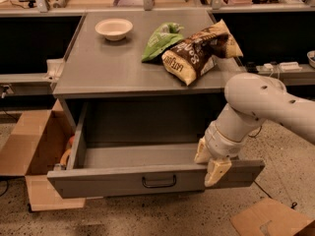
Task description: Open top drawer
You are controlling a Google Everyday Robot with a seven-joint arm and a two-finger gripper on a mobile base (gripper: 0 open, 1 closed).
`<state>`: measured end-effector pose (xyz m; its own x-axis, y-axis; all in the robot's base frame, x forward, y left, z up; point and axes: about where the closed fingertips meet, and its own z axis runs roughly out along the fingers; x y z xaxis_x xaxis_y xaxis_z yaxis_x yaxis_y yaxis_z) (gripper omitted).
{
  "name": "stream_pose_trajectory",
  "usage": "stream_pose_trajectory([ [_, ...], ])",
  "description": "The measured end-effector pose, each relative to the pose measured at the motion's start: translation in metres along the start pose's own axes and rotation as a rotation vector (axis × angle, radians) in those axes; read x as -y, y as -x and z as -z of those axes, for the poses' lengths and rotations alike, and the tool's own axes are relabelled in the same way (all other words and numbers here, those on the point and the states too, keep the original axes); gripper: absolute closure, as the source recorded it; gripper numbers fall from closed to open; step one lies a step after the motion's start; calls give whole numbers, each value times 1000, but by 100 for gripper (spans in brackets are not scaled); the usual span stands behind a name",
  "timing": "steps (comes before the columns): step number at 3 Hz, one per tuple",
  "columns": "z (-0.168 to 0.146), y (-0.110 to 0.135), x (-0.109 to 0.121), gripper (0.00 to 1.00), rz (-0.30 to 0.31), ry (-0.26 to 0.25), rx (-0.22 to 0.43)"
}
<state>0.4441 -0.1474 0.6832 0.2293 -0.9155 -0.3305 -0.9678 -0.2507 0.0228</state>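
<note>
The top drawer (pixel 108 181) of the grey metal cabinet is pulled far out and its inside looks empty. Its flat grey front panel carries a small dark loop handle (pixel 159 182) at centre. My gripper (pixel 210 163) is at the right part of the front panel's top edge. One cream finger (pixel 202 151) sits inside the drawer and the other (pixel 217 173) hangs over the front face, so the panel lies between them. My white arm comes in from the right. No other drawer fronts show.
On the cabinet top (pixel 93 73) lie a white bowl (pixel 113 28), a green bag (pixel 161 41) and a brown snack bag (pixel 197 53). An open cardboard box (pixel 29 146) stands at the left of the cabinet, another (pixel 270 220) at the lower right. Dark benches flank the cabinet.
</note>
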Motion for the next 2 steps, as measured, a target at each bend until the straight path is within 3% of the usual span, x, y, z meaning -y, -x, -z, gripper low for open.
stream_pose_trajectory([
  [1, 2, 1, 0, 0, 0, 0, 0],
  [2, 51, -9, 4, 0, 33, -87, 8],
])
